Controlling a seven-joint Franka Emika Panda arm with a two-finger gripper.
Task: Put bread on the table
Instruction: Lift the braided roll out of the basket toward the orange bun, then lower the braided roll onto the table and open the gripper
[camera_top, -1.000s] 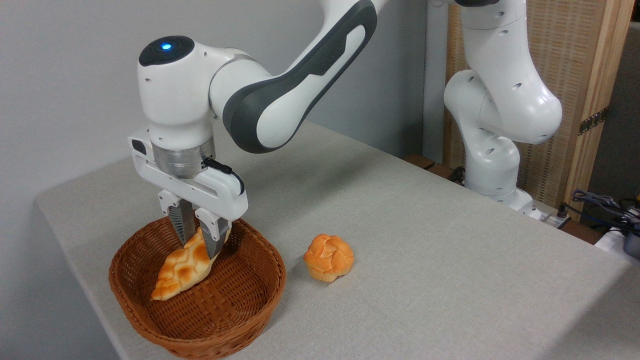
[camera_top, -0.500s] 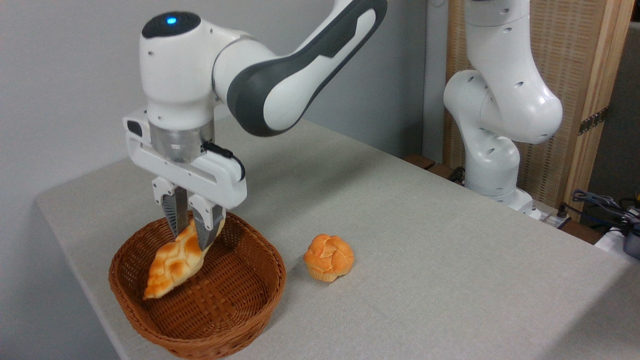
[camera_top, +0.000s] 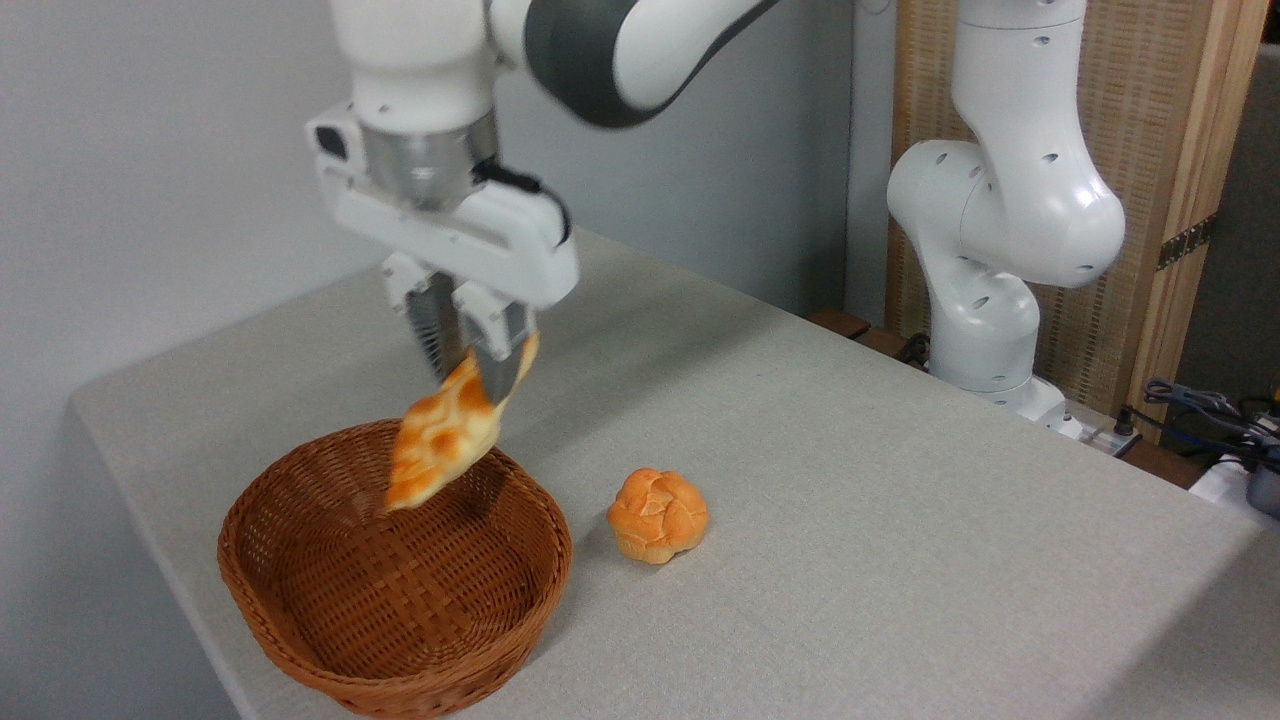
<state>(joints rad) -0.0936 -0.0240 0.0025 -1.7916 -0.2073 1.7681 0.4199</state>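
Note:
The bread (camera_top: 440, 438), a long braided golden-orange loaf, hangs tilted in the air with its lower tip over the far side of the brown wicker basket (camera_top: 395, 640). My gripper (camera_top: 470, 368) is shut on the loaf's upper end and points down. The bread touches neither the basket nor the table (camera_top: 850, 500), a broad surface under grey-beige cloth. The picture is slightly blurred around the gripper and loaf.
A small round knotted bun (camera_top: 657, 515) sits on the cloth just right of the basket. The arm's white base (camera_top: 985, 330) stands at the table's far right edge. Cables and gear (camera_top: 1215, 420) lie beyond the right edge.
My gripper has lifted the bread up out of the basket and carried it to the right. The basket is now empty; the round bun has not moved.

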